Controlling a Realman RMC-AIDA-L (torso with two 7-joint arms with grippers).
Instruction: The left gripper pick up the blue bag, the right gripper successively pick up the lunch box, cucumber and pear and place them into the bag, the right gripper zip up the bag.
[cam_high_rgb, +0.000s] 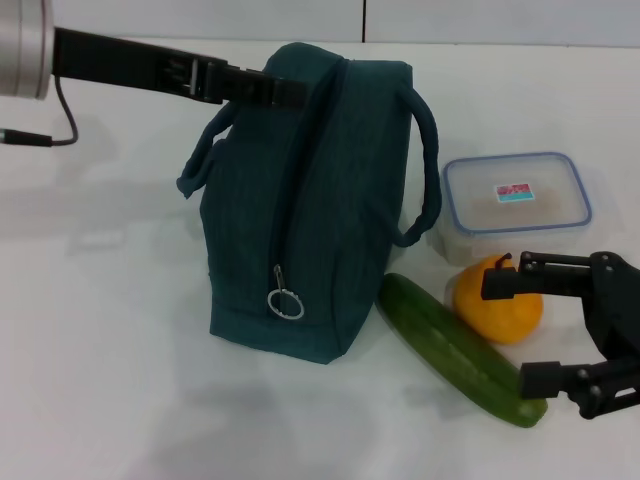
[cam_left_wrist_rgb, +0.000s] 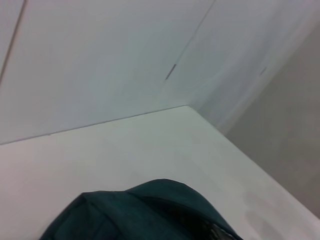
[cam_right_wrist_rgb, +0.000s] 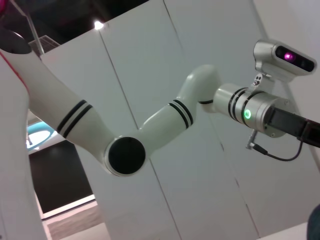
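Note:
The blue bag (cam_high_rgb: 320, 200) stands on its end in the middle of the white table, its zipper shut and the ring pull (cam_high_rgb: 286, 303) low down. My left gripper (cam_high_rgb: 280, 92) reaches in from the upper left and is part open at the bag's top edge; the bag's fabric (cam_left_wrist_rgb: 150, 212) fills the bottom of the left wrist view. The lunch box (cam_high_rgb: 515, 200) sits to the right of the bag. In front of it lie the pear (cam_high_rgb: 500, 305) and the cucumber (cam_high_rgb: 460, 352). My right gripper (cam_high_rgb: 528, 330) is open at the lower right, one finger over the pear and the other by the cucumber's end.
A cable (cam_high_rgb: 62, 120) hangs from the left wrist. The bag's handles (cam_high_rgb: 425, 180) loop out on both sides. The right wrist view shows the left arm (cam_right_wrist_rgb: 165, 120) with its green ring light (cam_right_wrist_rgb: 246, 113) against white wall panels.

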